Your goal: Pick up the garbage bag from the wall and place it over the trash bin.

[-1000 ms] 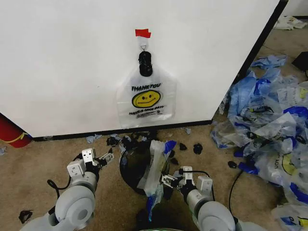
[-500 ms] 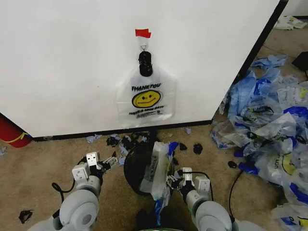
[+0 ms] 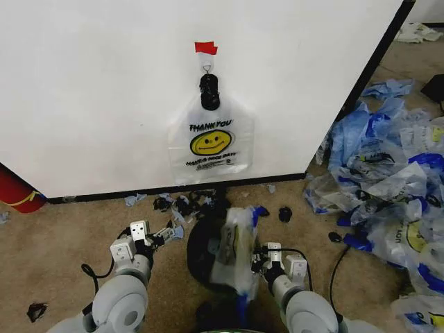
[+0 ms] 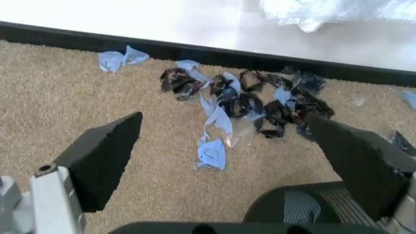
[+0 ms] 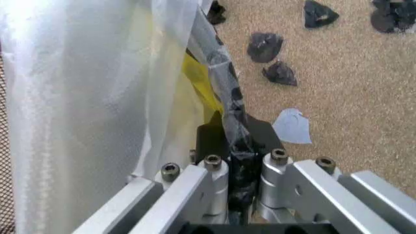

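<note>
Over the trash bin, the right gripper pinches a blurred garbage bag.

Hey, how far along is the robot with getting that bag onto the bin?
Picked up: the right gripper is shut on a garbage bag, holding it above the trash bin. In hand: positioning it; the left gripper waits open beside the bin. Left: spreading the bag over the rim. Another bag hangs on the wall.

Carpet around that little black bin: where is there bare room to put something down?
Bare tan carpet lies between the red cylinder and left gripper. Torn scraps crowd the baseboard; heaped plastic bags fill the right side.
</note>
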